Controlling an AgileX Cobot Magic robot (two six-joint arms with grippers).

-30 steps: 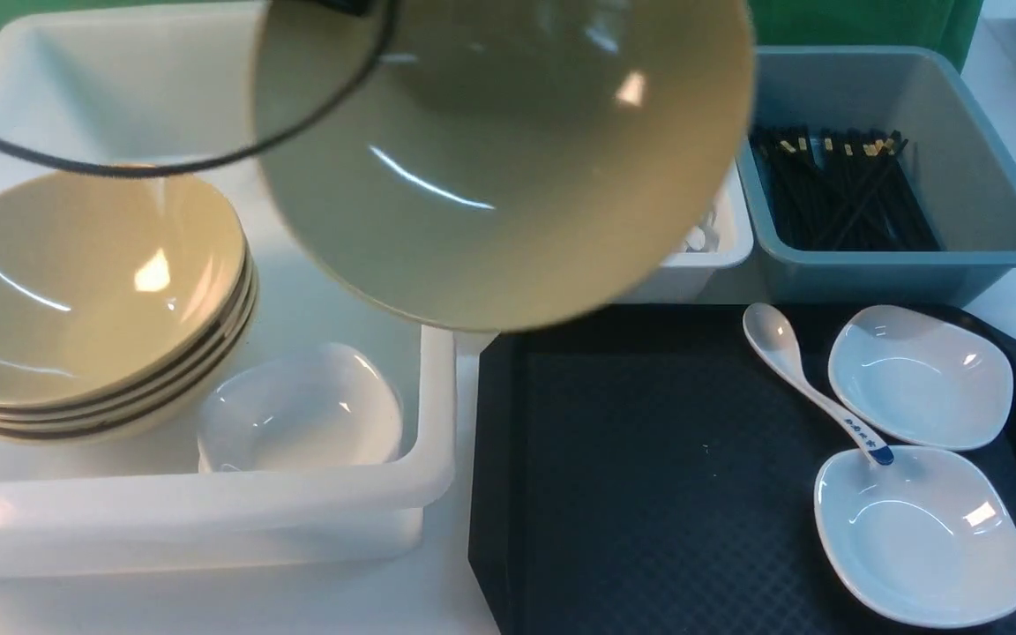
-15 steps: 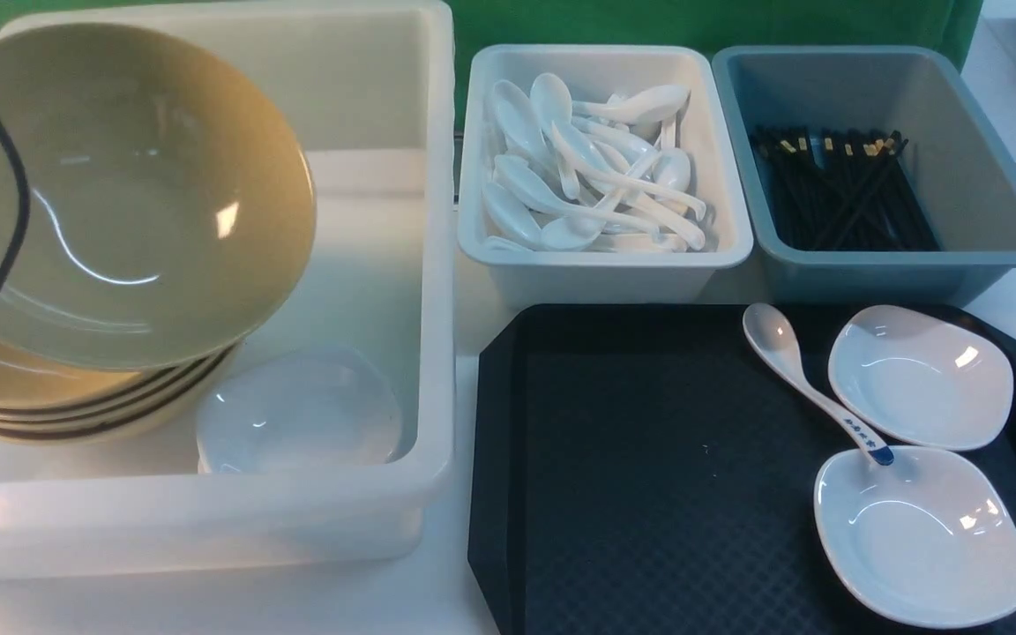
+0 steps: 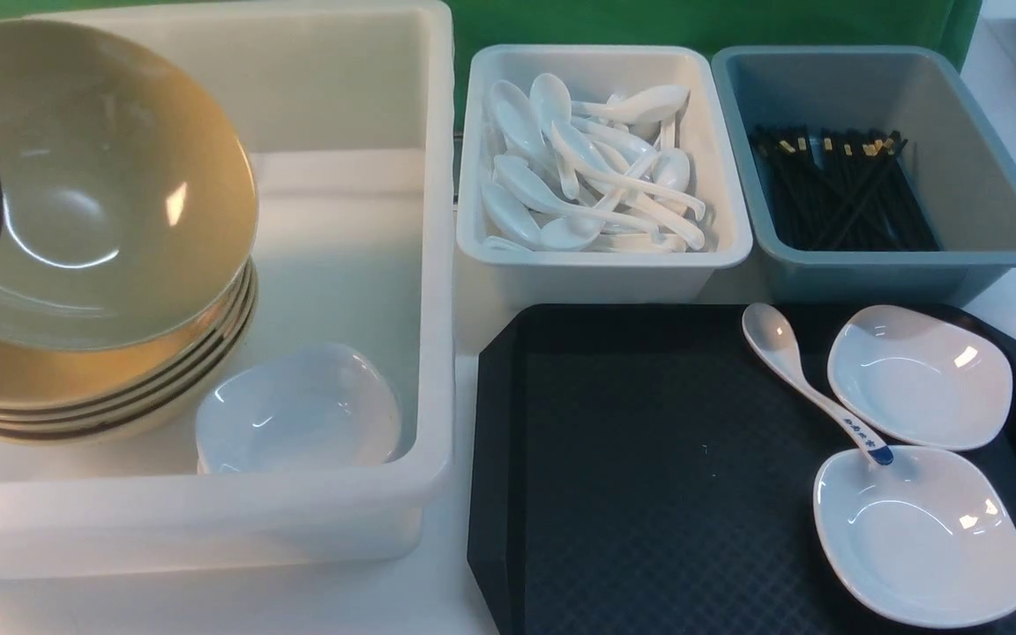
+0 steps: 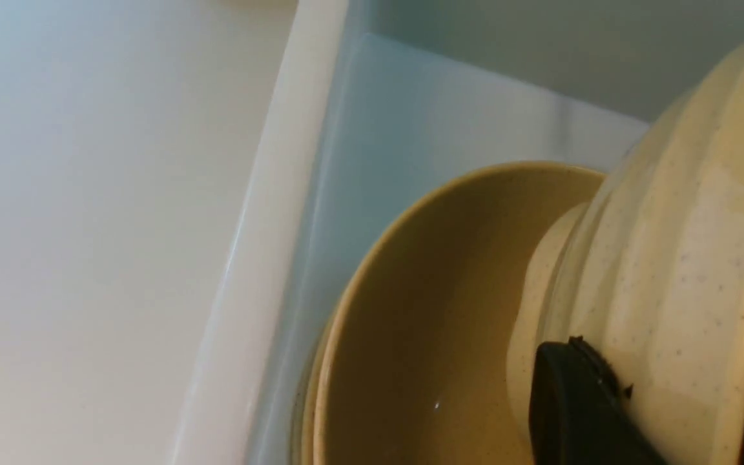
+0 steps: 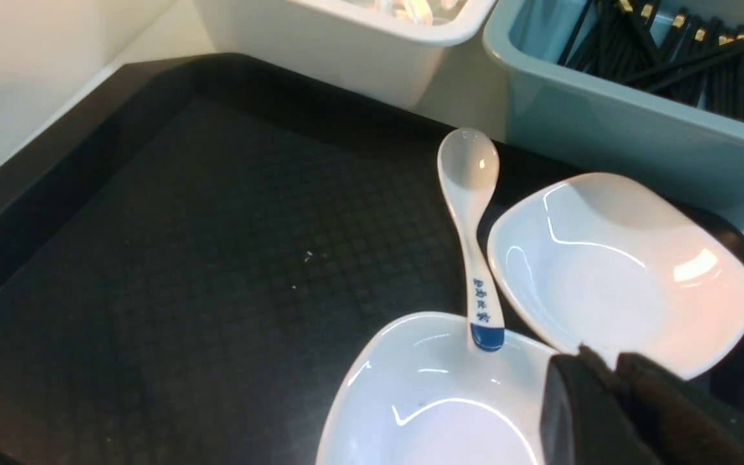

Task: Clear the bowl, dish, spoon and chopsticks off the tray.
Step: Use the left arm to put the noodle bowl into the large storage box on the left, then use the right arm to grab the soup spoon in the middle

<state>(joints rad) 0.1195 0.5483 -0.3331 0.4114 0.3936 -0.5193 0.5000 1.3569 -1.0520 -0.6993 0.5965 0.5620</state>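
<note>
Showing only in wrist views, left gripper (image 4: 656, 420) clamps the bowl (image 3: 93, 176); right gripper (image 5: 608, 381) sits partly open, empty.

Bright, even light falls from above. The bowl (image 3: 93, 194) held by the left gripper (image 4: 666, 420) carries white hotspots and curved streaks. Everything around that gripper is soft and hazy in its wrist view, and the gripper itself is a black blur. The right gripper (image 5: 614, 365) is dark and out of focus. Just ahead of it, one white dish (image 5: 617, 271) shows pinkish glare and a second white dish (image 5: 436, 400) thin bright streaks. Beside it the tray (image 5: 185, 226) is sharp and matte.
</note>
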